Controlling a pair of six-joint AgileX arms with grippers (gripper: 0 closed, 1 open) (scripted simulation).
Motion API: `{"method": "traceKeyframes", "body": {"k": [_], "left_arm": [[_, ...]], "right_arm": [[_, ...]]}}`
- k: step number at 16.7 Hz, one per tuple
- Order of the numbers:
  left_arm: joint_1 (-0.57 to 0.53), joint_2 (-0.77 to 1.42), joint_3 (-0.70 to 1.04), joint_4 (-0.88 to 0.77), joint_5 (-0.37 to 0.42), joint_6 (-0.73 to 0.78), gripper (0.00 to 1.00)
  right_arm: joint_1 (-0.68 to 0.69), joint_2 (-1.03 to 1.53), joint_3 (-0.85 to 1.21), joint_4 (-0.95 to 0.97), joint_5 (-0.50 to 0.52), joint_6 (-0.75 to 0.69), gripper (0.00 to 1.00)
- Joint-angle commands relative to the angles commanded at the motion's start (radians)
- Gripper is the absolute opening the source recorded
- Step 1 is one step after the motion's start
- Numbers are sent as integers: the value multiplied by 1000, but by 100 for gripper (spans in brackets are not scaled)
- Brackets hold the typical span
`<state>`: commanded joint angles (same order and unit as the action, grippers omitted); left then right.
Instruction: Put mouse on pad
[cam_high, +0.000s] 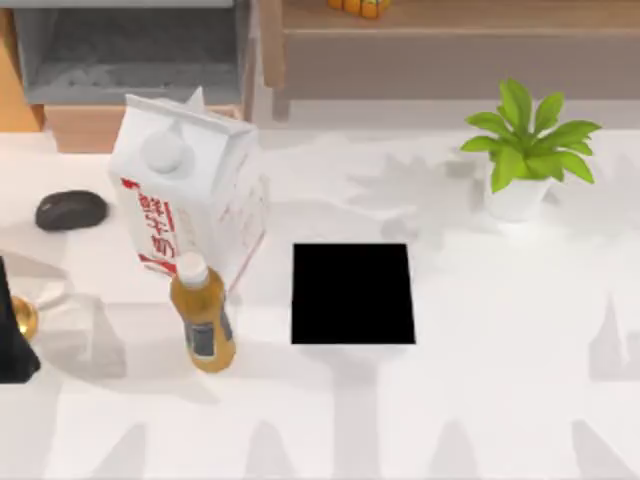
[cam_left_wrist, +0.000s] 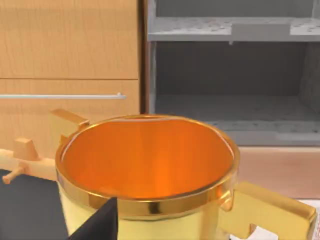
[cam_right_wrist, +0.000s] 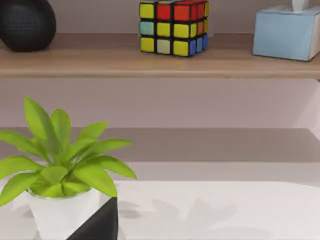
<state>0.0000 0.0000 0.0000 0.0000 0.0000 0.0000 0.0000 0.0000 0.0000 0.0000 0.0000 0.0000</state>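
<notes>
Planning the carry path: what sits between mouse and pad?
In the top view, the milk carton stands between the mouse and the pad; the tea bottle is just below that line.

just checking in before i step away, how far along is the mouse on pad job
Nothing looks done yet. The mouse sits on the table at the far left, beyond the milk carton, well apart from the pad, which lies bare at the centre. Nothing is in hand: the left arm sits at the left edge beside a gold cup. Picking, carrying and placing remain.
</notes>
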Motion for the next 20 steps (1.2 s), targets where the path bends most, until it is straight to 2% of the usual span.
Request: {"method": "traceKeyframes", "body": {"k": [4, 8, 16, 20], "left_arm": [[8, 27, 22, -22, -7, 17, 100], [21, 206, 171, -161, -20, 134, 100], [6, 933, 800, -552, 2, 514, 100], [-12, 1217, 1040, -723, 15, 695, 100]], "right_arm": [[0, 0, 0, 0, 0, 0, 100], [0, 0, 0, 0, 0, 0, 100], [0, 0, 0, 0, 0, 0, 100], [0, 0, 0, 0, 0, 0, 100]]}}
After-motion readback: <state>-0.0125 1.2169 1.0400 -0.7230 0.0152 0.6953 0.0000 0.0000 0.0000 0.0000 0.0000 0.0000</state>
